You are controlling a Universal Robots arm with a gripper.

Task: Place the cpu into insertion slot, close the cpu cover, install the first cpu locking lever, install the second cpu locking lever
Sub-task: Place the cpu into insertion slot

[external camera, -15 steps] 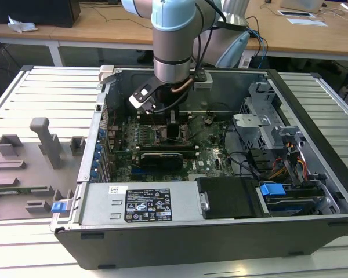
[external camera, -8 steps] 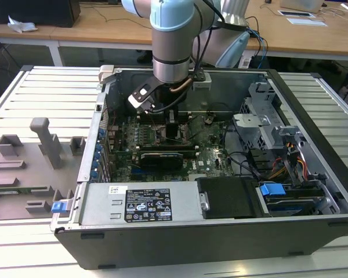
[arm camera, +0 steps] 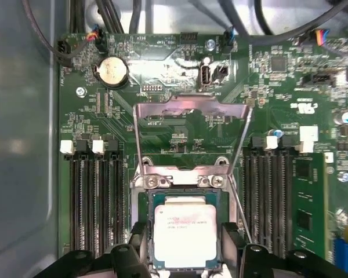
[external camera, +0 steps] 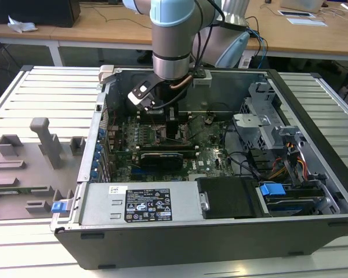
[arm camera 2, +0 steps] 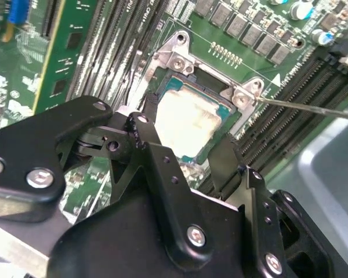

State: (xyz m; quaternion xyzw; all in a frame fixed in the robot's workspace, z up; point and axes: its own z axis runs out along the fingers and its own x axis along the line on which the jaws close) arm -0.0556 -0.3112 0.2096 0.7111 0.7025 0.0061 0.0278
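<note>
The cpu point(arm camera: 184, 231), a square chip with a pale metal top, lies in the insertion slot point(arm camera 2: 211, 78) on the green board. My gripper point(arm camera: 184, 234) straddles it, one black finger point(arm camera: 140, 234) close against each side, and is fully open. In the second wrist view the cpu point(arm camera 2: 188, 119) sits between the same fingertips point(arm camera 2: 140, 124). The cpu cover point(arm camera: 188, 107), a thin silvery frame, is flipped up and away from the socket. A thin wire locking lever point(arm camera 2: 313, 107) sticks out beside the socket. In the exterior view the gripper point(external camera: 165, 124) reaches down inside the computer case.
Long black memory slots point(arm camera: 95, 202) flank the socket on both sides. A coin battery point(arm camera: 111, 70) and cables lie beyond the cover. The case holds a power supply point(external camera: 139, 202) at the front and a drive cage point(external camera: 267, 121) on the exterior view's right. Grey fixtures point(external camera: 40, 145) stand outside.
</note>
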